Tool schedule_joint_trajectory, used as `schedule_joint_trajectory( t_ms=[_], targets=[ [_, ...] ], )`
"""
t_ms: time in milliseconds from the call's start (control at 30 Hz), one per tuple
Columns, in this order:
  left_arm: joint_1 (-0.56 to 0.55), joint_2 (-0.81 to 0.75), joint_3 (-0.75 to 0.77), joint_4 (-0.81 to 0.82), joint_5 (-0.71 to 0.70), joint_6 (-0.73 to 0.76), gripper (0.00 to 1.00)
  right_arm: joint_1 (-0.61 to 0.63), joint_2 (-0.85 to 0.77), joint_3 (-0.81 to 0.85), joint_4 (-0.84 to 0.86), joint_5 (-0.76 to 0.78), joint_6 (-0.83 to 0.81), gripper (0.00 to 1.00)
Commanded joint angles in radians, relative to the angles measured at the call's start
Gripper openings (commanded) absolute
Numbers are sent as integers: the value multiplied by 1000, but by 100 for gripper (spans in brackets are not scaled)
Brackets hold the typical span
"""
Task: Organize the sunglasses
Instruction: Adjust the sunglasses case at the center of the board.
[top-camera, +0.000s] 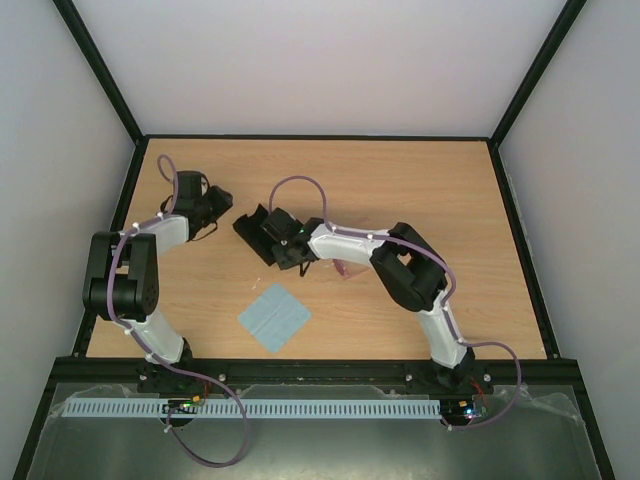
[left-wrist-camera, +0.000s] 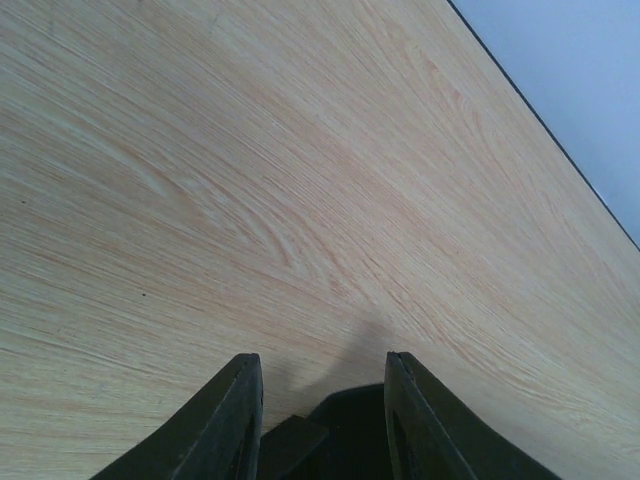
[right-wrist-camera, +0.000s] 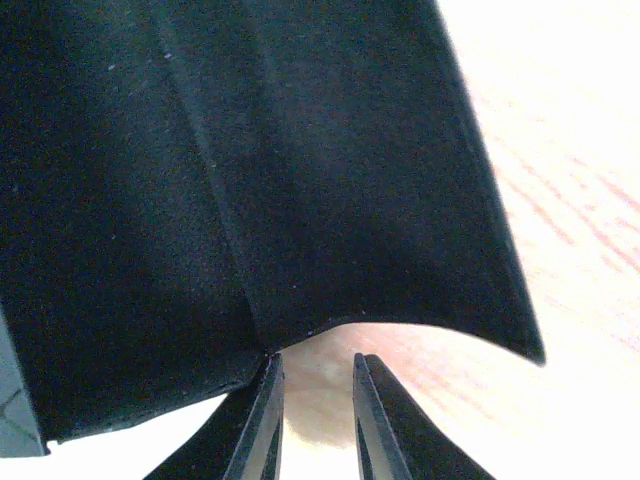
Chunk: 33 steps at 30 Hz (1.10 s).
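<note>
Step, as I judge it: readying case. Right end effector at its flap, narrowly apart, empty. Left end effector apart, empty. Sunglasses on bench near case. Next: grasp frame gently.

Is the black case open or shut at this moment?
Open: the black case lies unfolded in the top view; the right wrist view shows its flat panel with a crease.

case crowds right tool, left tool unobstructed
</note>
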<state>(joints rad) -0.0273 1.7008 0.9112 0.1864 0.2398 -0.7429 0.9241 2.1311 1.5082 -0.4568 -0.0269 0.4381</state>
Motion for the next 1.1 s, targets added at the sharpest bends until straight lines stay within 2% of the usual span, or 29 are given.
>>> schedule_joint_trajectory(
  t_ms=[0, 267, 600, 700, 1067],
  targets=[
    [6, -21, -26, 1, -6, 26, 35, -33, 46, 68, -70, 93, -43, 21],
    [6, -40, -79, 14, -12, 22, 35, -116, 125, 206, -112, 77, -88, 23],
    [-4, -58, -135, 35, -1, 9, 33, -174, 155, 280, -99, 12, -113, 23],
    [-6, -85, -159, 29, -16, 10, 33, -174, 100, 225, -81, 3, -107, 23],
    [-5, -284, -159, -107, -16, 31, 38, -174, -220, 53, -88, 4, -110, 37]
  ],
)
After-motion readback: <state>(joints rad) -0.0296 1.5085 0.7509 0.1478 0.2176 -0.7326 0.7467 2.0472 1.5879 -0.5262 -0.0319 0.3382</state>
